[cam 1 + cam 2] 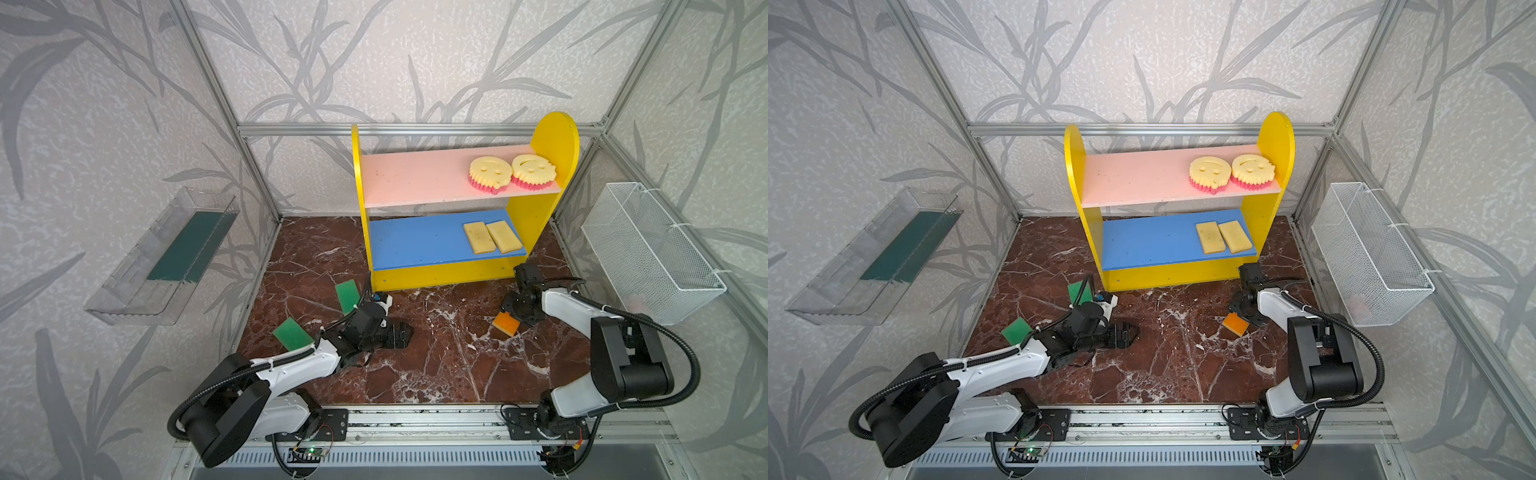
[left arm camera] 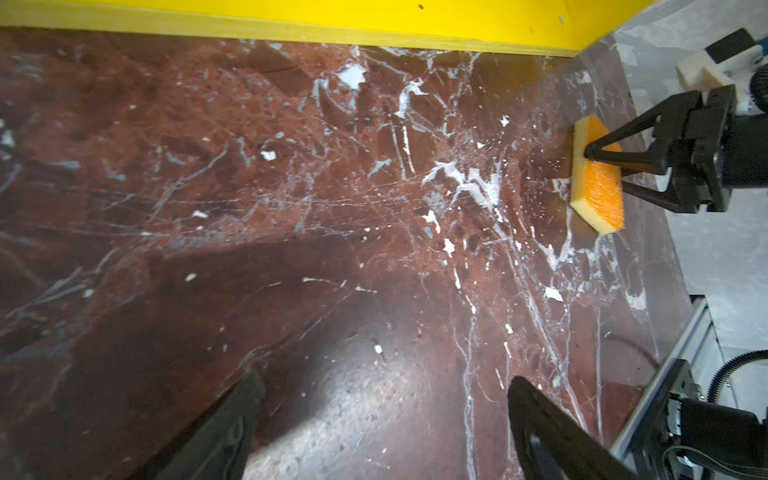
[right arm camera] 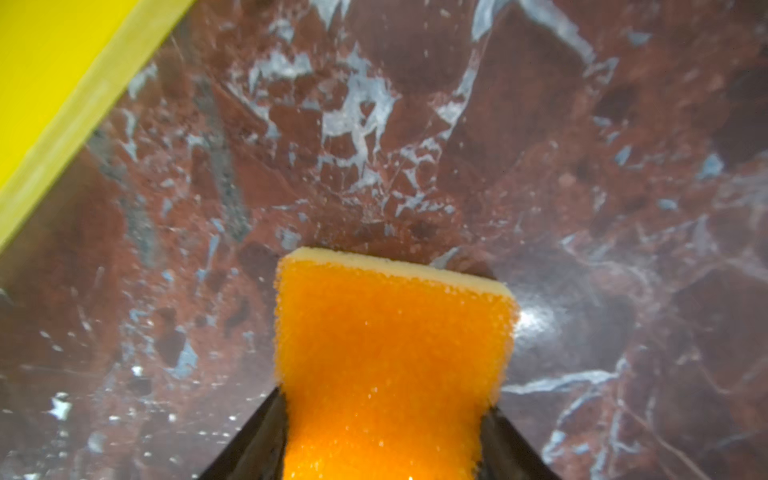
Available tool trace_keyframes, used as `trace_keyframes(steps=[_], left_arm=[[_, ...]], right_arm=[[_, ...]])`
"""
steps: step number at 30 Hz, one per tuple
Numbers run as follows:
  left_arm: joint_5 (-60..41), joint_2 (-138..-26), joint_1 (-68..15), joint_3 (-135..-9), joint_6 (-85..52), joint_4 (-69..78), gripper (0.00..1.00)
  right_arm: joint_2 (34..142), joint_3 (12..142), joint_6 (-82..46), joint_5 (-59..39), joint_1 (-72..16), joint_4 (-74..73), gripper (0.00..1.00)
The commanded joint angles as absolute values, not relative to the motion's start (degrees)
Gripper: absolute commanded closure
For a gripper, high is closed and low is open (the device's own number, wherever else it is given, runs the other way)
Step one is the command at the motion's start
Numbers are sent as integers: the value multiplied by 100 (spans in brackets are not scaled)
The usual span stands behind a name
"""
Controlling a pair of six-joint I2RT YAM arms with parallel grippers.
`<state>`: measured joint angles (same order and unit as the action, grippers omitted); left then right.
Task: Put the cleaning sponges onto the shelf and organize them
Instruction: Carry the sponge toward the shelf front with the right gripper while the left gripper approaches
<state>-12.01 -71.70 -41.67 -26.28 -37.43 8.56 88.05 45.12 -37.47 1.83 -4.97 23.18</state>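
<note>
In both top views the shelf (image 1: 540,216) stands at the far edge of the marbled surface (image 1: 415,365), toward its far right corner. At the right end of the pink upper board (image 1: 415,178) two round smiley sponges (image 1: 490,172) (image 1: 534,168) lie side by side, yellow faces up and pink teeth down. At the right end of the blue lower board (image 1: 415,243) two pale yellow sponges (image 1: 480,237) (image 1: 504,236) lie flat, just beside each other. Two green-faced sponges (image 1: 347,294) (image 1: 292,333) lie green side up near the left edge of the surface, apart from each other. One is near the shelf's front left corner and the other is closer to the front edge. The left gripper (image 1: 399,334) is low over the middle of the surface. The orange-faced sponge (image 1: 506,323) is near the right edge, in front of the shelf's right end, with the right gripper (image 1: 513,313) down on it. In the left wrist view the left gripper (image 2: 384,378) has its jaws wide apart over bare surface, with nothing between them. Farther off, the right gripper (image 2: 604,166) straddles the orange-faced sponge (image 2: 598,195), whose pale yellow side shows. In the right wrist view the right gripper (image 3: 386,403) is clamped on the orange-faced sponge (image 3: 390,332). A black finger (image 3: 266,432) presses each long side and the foam narrows between them. I cannot tell whether the sponge rests on the surface or is just off it.
</note>
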Motion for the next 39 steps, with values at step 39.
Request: trace_keyframes(steps=[39], left_arm=[[-1555, -9329, -5155, -4515, -3506, 2918, 33]], right_arm=[[7582, 4531, -3731, -1956, -1730, 1213, 38]])
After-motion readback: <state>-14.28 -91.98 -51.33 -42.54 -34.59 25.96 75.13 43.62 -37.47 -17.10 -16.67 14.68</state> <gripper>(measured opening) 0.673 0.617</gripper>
